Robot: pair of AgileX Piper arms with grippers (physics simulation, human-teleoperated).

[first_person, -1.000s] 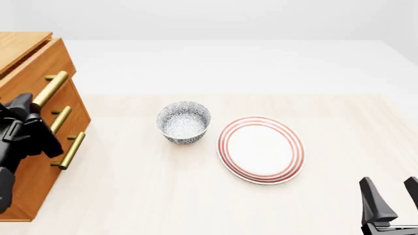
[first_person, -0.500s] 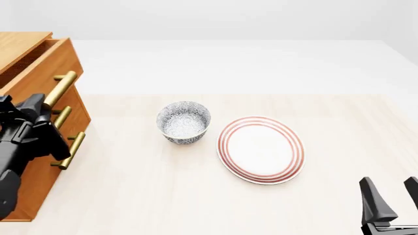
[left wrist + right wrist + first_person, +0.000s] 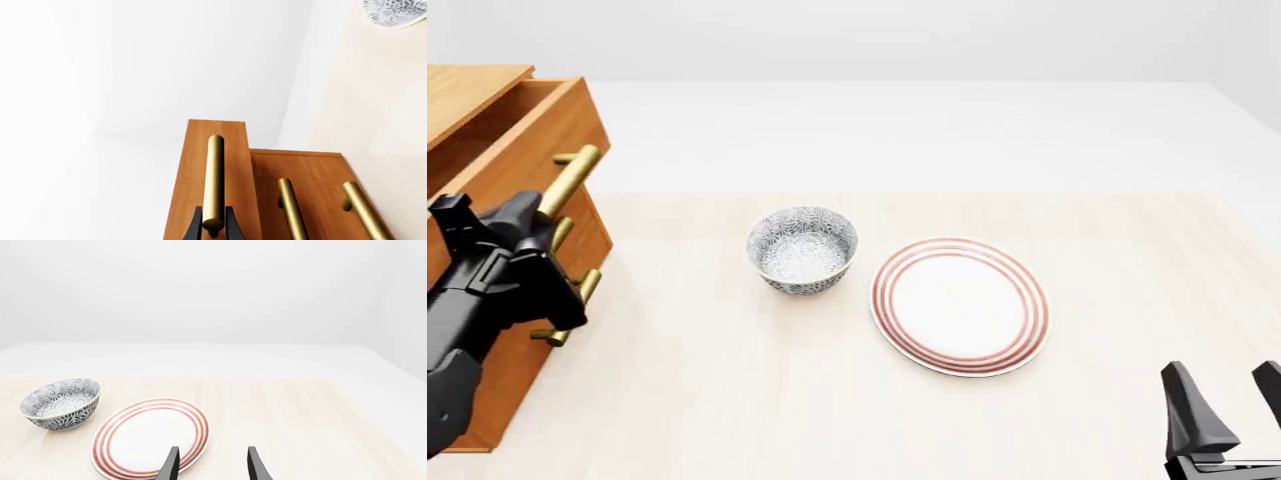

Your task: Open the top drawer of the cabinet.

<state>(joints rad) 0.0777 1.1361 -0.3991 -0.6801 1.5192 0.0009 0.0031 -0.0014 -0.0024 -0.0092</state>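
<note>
The cabinet [image 3: 467, 95] stands at the table's left edge. Its top drawer [image 3: 523, 150] is pulled partly out toward the bowl, and its inside shows from above. My left gripper [image 3: 531, 212] is shut on the lower end of the top drawer's brass handle [image 3: 571, 170]. In the left wrist view the two black fingers [image 3: 194, 227] clamp that handle [image 3: 215, 175] near its end, and my left gripper [image 3: 213, 231] sits at the picture's edge. The two lower drawers' handles [image 3: 291, 210] lie beside it, further back. My right gripper [image 3: 1230, 395] is open and empty at the near right, and it also shows in the right wrist view [image 3: 212, 465].
A blue-patterned bowl [image 3: 802, 249] stands mid-table, right of the cabinet. A red-ringed white plate [image 3: 961, 304] lies right of the bowl. Both also show in the right wrist view, the bowl [image 3: 61, 403] and the plate [image 3: 150, 437] ahead of my right gripper.
The top drawer has slid further out to the right, and my left gripper moved with it on the handle. The right arm has not moved.
</note>
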